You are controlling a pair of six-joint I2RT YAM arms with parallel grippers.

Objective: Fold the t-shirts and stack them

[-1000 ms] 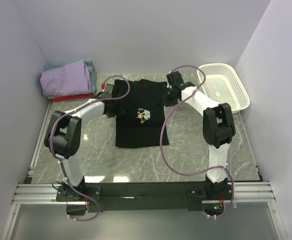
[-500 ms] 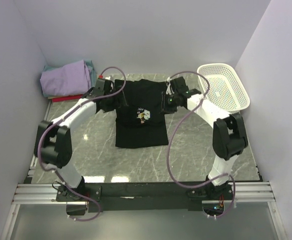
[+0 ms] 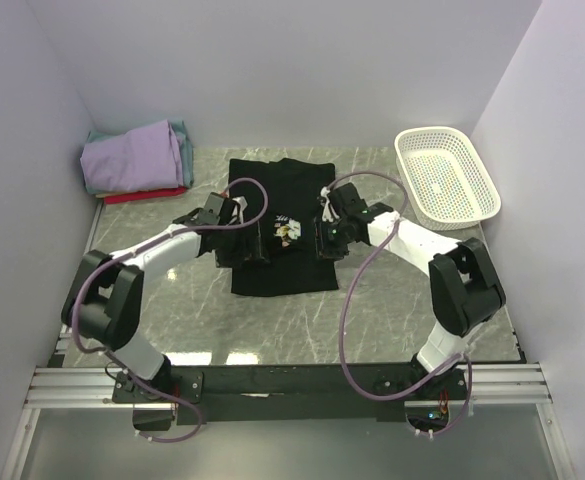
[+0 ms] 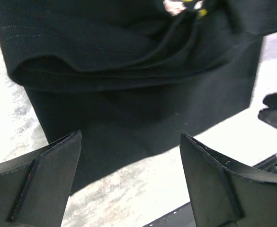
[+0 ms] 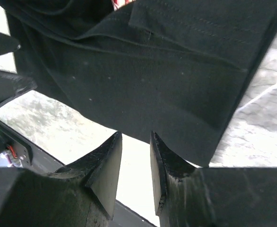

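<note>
Two tools flank the black t-shirt (image 3: 282,272), which lies at the middle of the counter (image 3: 402,300), long axis running 12 to 6 o'clock. My left tool (image 3: 244,238), spread wide and released, sits over its 9 o'clock edge. My right tool (image 3: 324,238), parted by a slit only and grasping nothing, sits over the 3 o'clock edge. Judgement: each arm is equally near its own side, and the hem lies toward 6 o'clock of both.

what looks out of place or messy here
The black shirt is rumpled: loose, bunched folds cross its chest near the print, not flat creases. The folded stack and basket look orderly.
</note>
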